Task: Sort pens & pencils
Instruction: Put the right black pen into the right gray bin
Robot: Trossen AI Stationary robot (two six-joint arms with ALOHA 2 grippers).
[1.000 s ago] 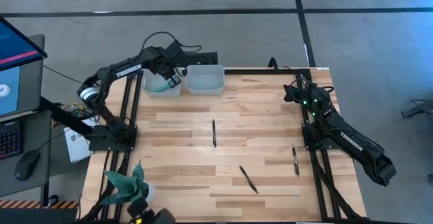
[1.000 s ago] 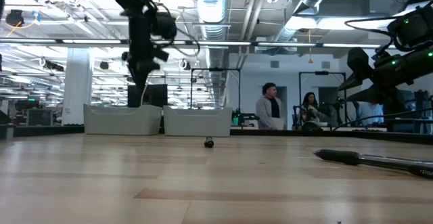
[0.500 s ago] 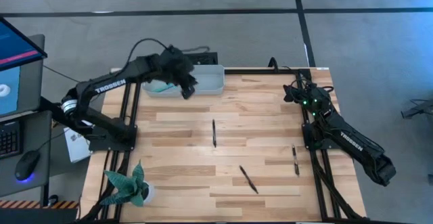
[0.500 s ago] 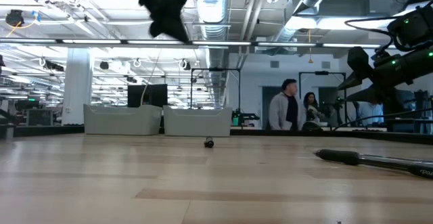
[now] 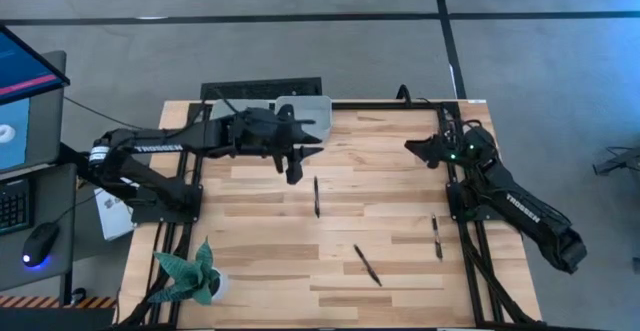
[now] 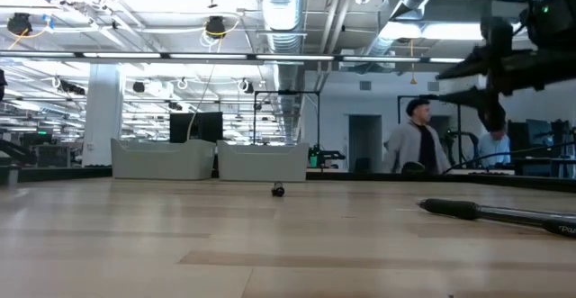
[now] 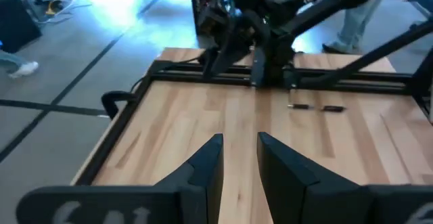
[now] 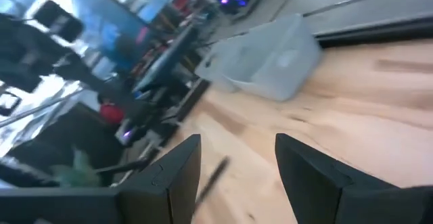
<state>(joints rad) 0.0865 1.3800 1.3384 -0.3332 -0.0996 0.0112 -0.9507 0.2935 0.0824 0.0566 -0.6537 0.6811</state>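
Three black pens lie flat on the wooden table: one near the middle, one toward the near edge, one by the right arm's base. The low view shows the pen toward the near edge close by. No teal sticks are in view; the left arm covers the far-left bin. My left gripper hangs open just beyond the middle pen's far end, its fingers a narrow gap apart. My right gripper is open, raised over the table's right side and pointing toward the left.
A light grey bin stands at the far edge, with a second one beside it under the left arm. A teal spiky potted plant sits at the near-left corner. People walk in the room behind the table.
My left gripper has swung from above the far-left bin toward the table's middle and near side, ending beyond the middle pen. My right gripper has turned and reached from the right edge toward the table's left. The pens have stayed where they were.
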